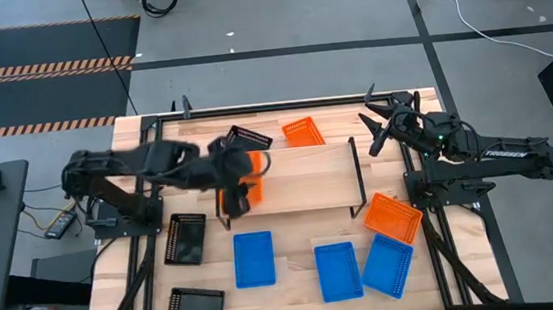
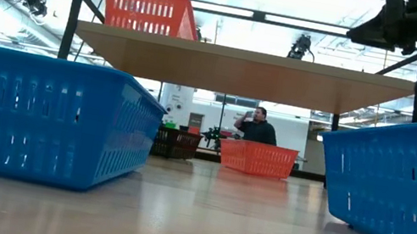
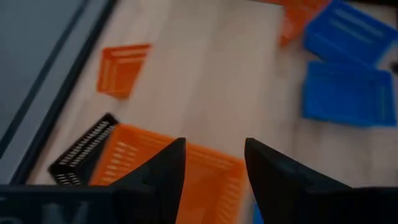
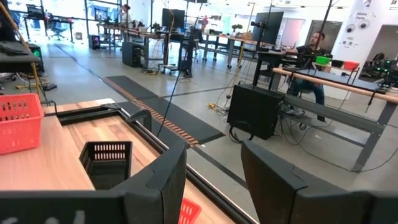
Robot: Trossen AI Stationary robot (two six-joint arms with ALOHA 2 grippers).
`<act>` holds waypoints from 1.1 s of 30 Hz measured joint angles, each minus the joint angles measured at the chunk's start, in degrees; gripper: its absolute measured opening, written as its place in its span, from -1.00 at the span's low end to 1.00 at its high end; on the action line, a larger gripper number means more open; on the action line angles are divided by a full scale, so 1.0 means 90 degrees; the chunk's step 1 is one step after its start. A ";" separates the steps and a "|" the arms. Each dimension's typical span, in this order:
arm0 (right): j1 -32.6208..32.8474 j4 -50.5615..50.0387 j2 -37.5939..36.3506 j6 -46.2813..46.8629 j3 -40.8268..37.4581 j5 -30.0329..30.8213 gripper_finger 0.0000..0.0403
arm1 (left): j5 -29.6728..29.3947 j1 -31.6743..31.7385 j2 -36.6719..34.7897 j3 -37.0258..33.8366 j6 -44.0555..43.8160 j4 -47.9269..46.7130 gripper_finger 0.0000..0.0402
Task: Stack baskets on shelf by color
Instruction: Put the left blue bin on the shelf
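The light-wood shelf [image 1: 309, 177] [image 2: 243, 67] stands mid-table. One orange basket [image 1: 251, 167] [image 2: 151, 12] [image 3: 208, 183] rests flat on its left end. My left gripper [image 1: 237, 184] [image 3: 214, 165] is right above that basket, open, with one finger over the inside and the other past its end wall. On the tabletop lie two more orange baskets [image 1: 302, 131] [image 1: 392, 215], three blue ones [image 1: 253, 257] [image 1: 337, 270] [image 1: 386, 264] and three black ones [image 1: 247, 137] [image 1: 185, 238] [image 1: 195, 308]. My right gripper [image 1: 375, 131] [image 4: 213, 168] waits open near the far right corner. My left gripper moves over the orange basket on the shelf, its open fingers [image 3: 168, 171] clear above the basket's end wall [image 3: 236, 180]. Neither finger touches the wall. The basket sits level on the shelf.
The shelf's middle and right [image 1: 329, 176] are bare wood. Black rails [image 1: 272, 105] edge the tabletop. In the low view two blue baskets [image 2: 36, 117] [image 2: 404, 182] flank the near floor of the table. A person [image 2: 258, 130] sits in the room beyond.
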 joint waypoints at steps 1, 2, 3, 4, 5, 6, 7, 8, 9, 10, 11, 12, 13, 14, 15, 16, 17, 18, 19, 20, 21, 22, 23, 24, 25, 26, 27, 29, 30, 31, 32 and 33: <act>-0.0001 -0.0026 0.0000 -0.0001 0.0000 -0.0130 -0.20 | -0.0005 -0.0167 0.0001 0.0006 -0.0105 -0.0116 -0.14; -0.0002 -0.0027 0.0000 -0.0002 0.0000 -0.0305 -0.20 | -0.0002 -0.0334 0.0011 0.0005 -0.0232 -0.0280 -0.14; -0.0002 -0.0017 0.0000 -0.0002 0.0000 -0.0522 -0.20 | -0.0001 -0.0495 0.0019 0.0002 -0.0408 -0.0454 -0.14; -0.0002 0.0009 0.0000 0.0000 0.0000 -0.0735 -0.20 | -0.0003 -0.0671 0.0041 -0.0014 -0.0608 -0.0591 -0.14; 0.0000 0.0044 0.0000 0.0000 0.0000 -0.0913 -0.20 | -0.0010 -0.0847 0.0054 -0.0080 -0.0764 -0.0597 -0.14; 0.0000 0.0071 0.0002 0.0001 0.0000 -0.1033 -0.20 | -0.0011 -0.1033 0.0066 -0.0164 -0.0827 -0.0561 -0.14; 0.0000 0.0101 0.0002 0.0003 -0.0002 -0.1121 -0.20 | -0.0012 -0.1226 0.0081 -0.0284 -0.0895 -0.0474 -0.14; 0.0000 0.0146 0.0002 0.0022 -0.0002 -0.1201 -0.20 | -0.0006 -0.1395 0.0087 -0.0426 -0.0936 -0.0295 -0.14; 0.0000 0.0167 0.0002 0.0026 -0.0002 -0.1260 -0.20 | 0.0002 -0.1556 0.0086 -0.0585 -0.0960 -0.0035 -0.14; 0.0000 0.0178 0.0002 0.0027 -0.0002 -0.1310 -0.20 | 0.0011 -0.1704 0.0081 -0.0764 -0.0993 0.0245 -0.14; 0.0000 0.0204 0.0002 0.0029 -0.0002 -0.1362 -0.20 | 0.0021 -0.1835 0.0078 -0.0969 -0.1053 0.0484 -0.14; 0.0000 0.0230 0.0002 0.0032 -0.0002 -0.1423 -0.20 | 0.0056 -0.1946 0.0081 -0.1177 -0.1125 0.0660 -0.14; 0.0000 0.0244 0.0002 0.0032 -0.0002 -0.1464 -0.20 | 0.0110 -0.2041 0.0093 -0.1391 -0.1210 0.0844 -0.14; 0.0001 0.0260 0.0002 0.0031 -0.0002 -0.1491 -0.20 | 0.0170 -0.2101 0.0126 -0.1607 -0.1322 0.1040 -0.14; 0.0000 0.0275 0.0002 0.0029 -0.0002 -0.1518 -0.20 | 0.0239 -0.2144 0.0167 -0.1796 -0.1461 0.1182 -0.14; 0.0000 0.0272 0.0007 0.0027 -0.0002 -0.1543 -0.20 | 0.0327 -0.2193 0.0208 -0.1983 -0.1575 0.1289 -0.14; 0.0000 0.0277 0.0030 0.0028 -0.0002 -0.1553 -0.20 | 0.0450 -0.2242 0.0259 -0.2162 -0.1640 0.1439 -0.14; 0.0000 0.0275 0.0041 0.0027 -0.0002 -0.1558 -0.20 | 0.0587 -0.2286 0.0322 -0.2312 -0.1677 0.1677 -0.14; 0.0000 0.0273 0.0045 0.0027 -0.0002 -0.1560 -0.20 | 0.0732 -0.2324 0.0390 -0.2449 -0.1701 0.1973 -0.14; 0.0000 0.0273 0.0059 0.0027 -0.0002 -0.1560 -0.20 | 0.0856 -0.2366 0.0468 -0.2551 -0.1717 0.2224 -0.14; 0.0000 0.0274 0.0076 0.0027 -0.0002 -0.1555 -0.20 | 0.0966 -0.2410 0.0563 -0.2611 -0.1738 0.2439 -0.14; 0.0000 0.0274 0.0075 0.0027 -0.0002 -0.1553 -0.20 | 0.1022 -0.2454 0.0683 -0.2617 -0.1784 0.2597 -0.14; 0.0000 0.0273 0.0080 0.0026 -0.0002 -0.1531 -0.20 | 0.1087 -0.2491 0.0800 -0.2608 -0.1844 0.2754 -0.14; 0.0000 0.0274 0.0080 0.0024 -0.0002 -0.1444 -0.20 | 0.1175 -0.2525 0.0936 -0.2563 -0.1944 0.2802 -0.14; 0.0000 0.0272 0.0080 0.0024 -0.0002 -0.1316 -0.20 | 0.1260 -0.2556 0.1066 -0.2494 -0.1991 0.2795 -0.14; 0.0000 0.0272 0.0080 0.0029 -0.0002 -0.1158 -0.20 | 0.1360 -0.2594 0.1202 -0.2418 -0.2072 0.2811 -0.14; 0.0000 0.0270 0.0080 0.0054 -0.0002 -0.0999 -0.20 | 0.1430 -0.2634 0.1339 -0.2353 -0.2108 0.2819 -0.14; 0.0000 0.0268 0.0080 0.0142 -0.0002 -0.0787 -0.19 | 0.1582 -0.2709 0.1594 -0.2224 -0.2147 0.2794 -0.14; 0.0000 0.0263 0.0080 0.0160 -0.0002 -0.0752 -0.19 | 0.1665 -0.2741 0.1729 -0.2162 -0.2158 0.2775 -0.14; 0.0000 0.0261 0.0080 0.0161 -0.0002 -0.0751 -0.19 | 0.1744 -0.2764 0.1850 -0.2107 -0.2195 0.2756 -0.14; 0.0000 0.0258 0.0080 0.0163 -0.0002 -0.0753 -0.19 | 0.1774 -0.2783 0.1962 -0.2055 -0.2238 0.2719 -0.14; 0.0000 0.0258 0.0080 0.0175 -0.0002 -0.0754 -0.19 | 0.1837 -0.2790 0.2054 -0.2018 -0.2259 0.2687 -0.14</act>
